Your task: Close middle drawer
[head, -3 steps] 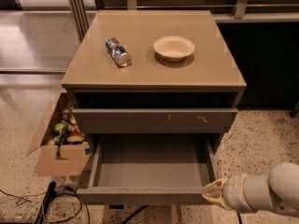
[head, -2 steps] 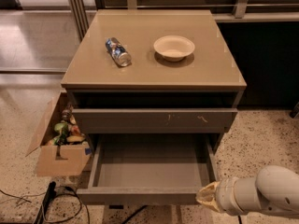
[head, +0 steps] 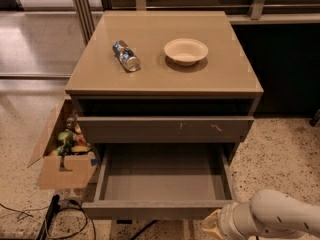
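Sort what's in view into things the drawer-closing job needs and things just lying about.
Job: middle drawer, open and empty; gripper, low by the drawer's front right corner.

Lying about: can and bowl on the cabinet top; scuffed drawer above; cardboard box and cable on the floor, left.

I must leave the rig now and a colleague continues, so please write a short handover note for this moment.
Hand: low at the right front corner of the middle drawer, close to its front panel; whether it touches is unclear.
Middle drawer: pulled far out, with nothing inside.
Done: no closing yet.
Left: push the front in until it sits flush in the cabinet.
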Action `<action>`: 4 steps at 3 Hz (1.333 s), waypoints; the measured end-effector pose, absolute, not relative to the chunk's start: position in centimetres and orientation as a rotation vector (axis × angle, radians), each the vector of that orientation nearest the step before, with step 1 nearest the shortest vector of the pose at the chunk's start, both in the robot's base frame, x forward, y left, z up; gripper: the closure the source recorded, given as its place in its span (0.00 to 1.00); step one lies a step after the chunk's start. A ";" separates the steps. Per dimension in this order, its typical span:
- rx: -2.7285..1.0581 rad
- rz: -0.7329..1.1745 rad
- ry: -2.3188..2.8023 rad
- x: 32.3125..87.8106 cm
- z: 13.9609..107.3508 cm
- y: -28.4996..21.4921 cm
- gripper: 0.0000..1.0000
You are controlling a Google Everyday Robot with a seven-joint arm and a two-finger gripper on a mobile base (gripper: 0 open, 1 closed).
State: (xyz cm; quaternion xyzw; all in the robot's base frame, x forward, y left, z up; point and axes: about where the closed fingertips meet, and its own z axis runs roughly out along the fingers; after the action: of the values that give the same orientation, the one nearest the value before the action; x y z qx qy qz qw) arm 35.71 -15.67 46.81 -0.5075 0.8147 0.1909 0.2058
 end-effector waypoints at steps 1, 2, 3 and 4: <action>-1.436 0.527 2.258 36.6 42.8 -13.2 1.00; -1.439 0.485 2.230 38.3 41.1 -11.9 1.00; -1.435 0.477 2.228 38.5 41.1 -11.9 0.81; -1.434 0.478 2.229 38.5 41.1 -11.9 0.58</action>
State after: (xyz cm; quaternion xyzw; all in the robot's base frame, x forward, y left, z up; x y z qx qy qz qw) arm 38.46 -11.88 41.08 -0.5191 0.8070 0.1729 0.2222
